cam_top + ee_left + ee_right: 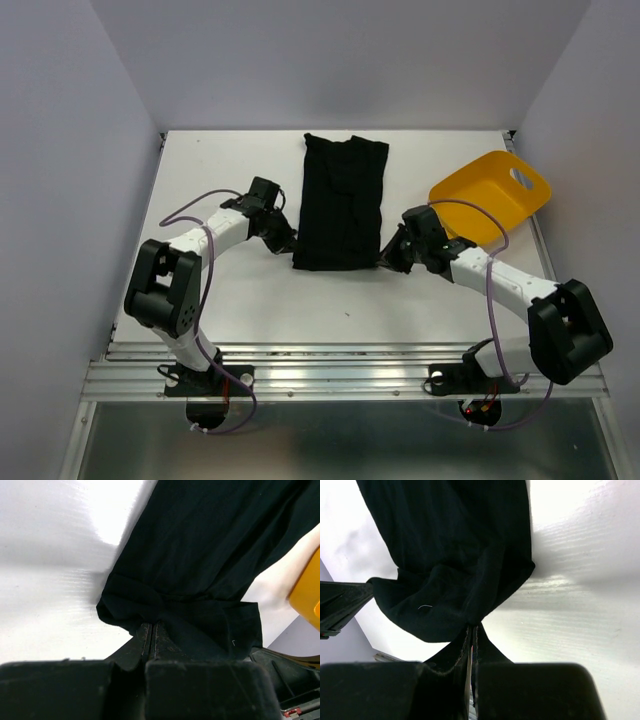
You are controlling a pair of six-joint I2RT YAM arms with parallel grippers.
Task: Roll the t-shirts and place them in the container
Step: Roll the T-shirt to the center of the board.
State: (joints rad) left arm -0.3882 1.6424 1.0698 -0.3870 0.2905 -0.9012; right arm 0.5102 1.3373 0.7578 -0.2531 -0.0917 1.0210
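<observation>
A black t-shirt (pixel 342 200), folded into a long narrow strip, lies on the white table (pixel 230 290) and runs from the back edge toward me. My left gripper (pixel 287 243) is shut on its near left corner (pixel 130 615). My right gripper (pixel 388 258) is shut on its near right corner (pixel 485 600). In both wrist views the jaws are pressed together with bunched black cloth at the fingertips, and the near hem is lifted slightly off the table. The left wrist view shows the shirt (pixel 210 545) stretching away; the right wrist view shows the shirt (pixel 450 535) the same way.
A yellow plastic tub (pixel 492 195) sits tilted at the back right, just behind the right arm; its edge shows in the left wrist view (pixel 309 590). Grey walls close in the table on three sides. A metal rail (pixel 340 375) runs along the near edge.
</observation>
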